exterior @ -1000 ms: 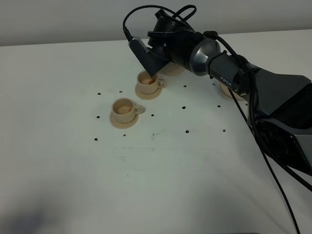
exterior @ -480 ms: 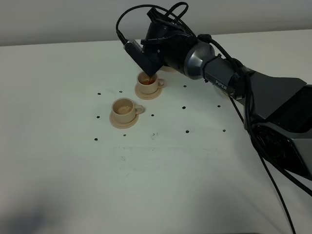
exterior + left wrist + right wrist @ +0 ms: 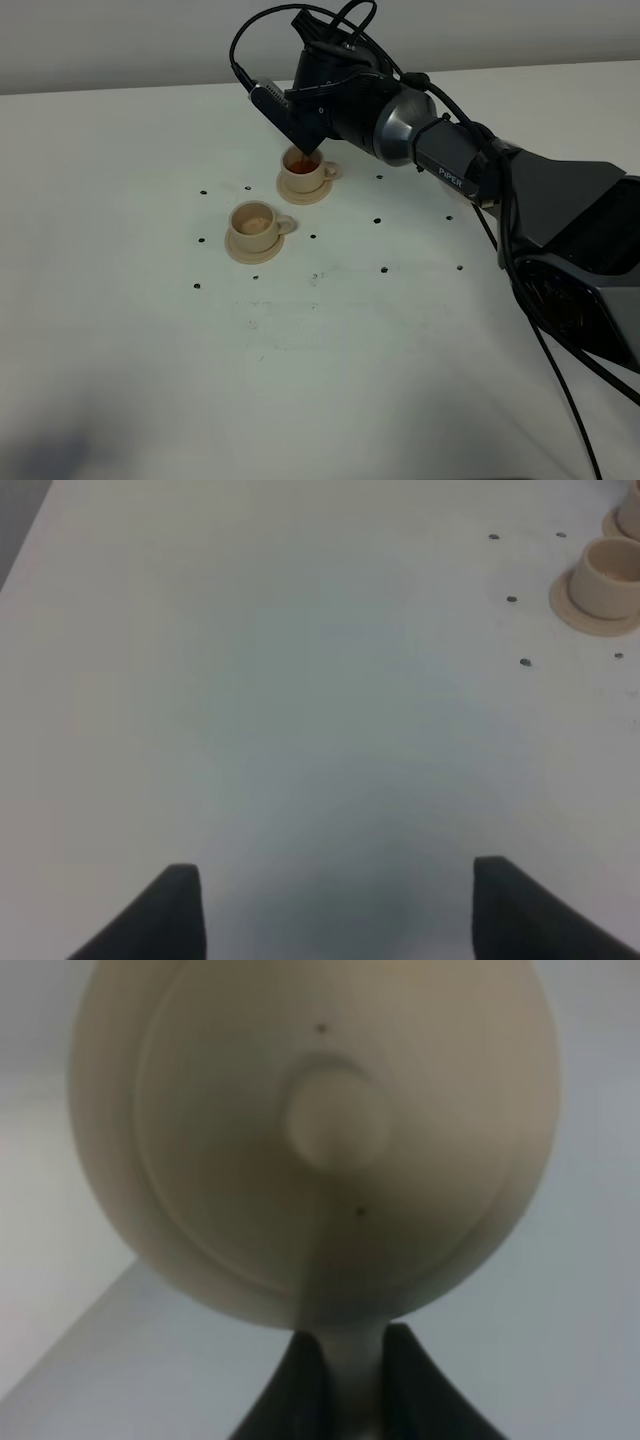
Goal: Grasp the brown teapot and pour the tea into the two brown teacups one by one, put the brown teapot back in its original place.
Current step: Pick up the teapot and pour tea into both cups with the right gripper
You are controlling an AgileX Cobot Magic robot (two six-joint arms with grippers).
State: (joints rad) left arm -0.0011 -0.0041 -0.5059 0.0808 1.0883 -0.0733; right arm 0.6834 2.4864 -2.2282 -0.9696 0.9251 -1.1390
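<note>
The brown teapot fills the right wrist view, lid and knob toward the camera. My right gripper is shut on its loop handle. In the high view that gripper hangs tilted just above the far teacup, and the wrist hides the teapot. This cup holds reddish-brown tea. The near teacup stands on its saucer to the front left, its inside pale. The original place is hidden behind the right arm. My left gripper is open over bare table, with a teacup far off.
The right arm stretches from the right edge across the back of the white table. Small dark dots mark the tabletop around the cups. The second cup's saucer shows at the corner of the left wrist view.
The right arm has swung a little to the left and rolled further over the far teacup. The tan teapot body slipped behind the wrist. The cups have not moved.
</note>
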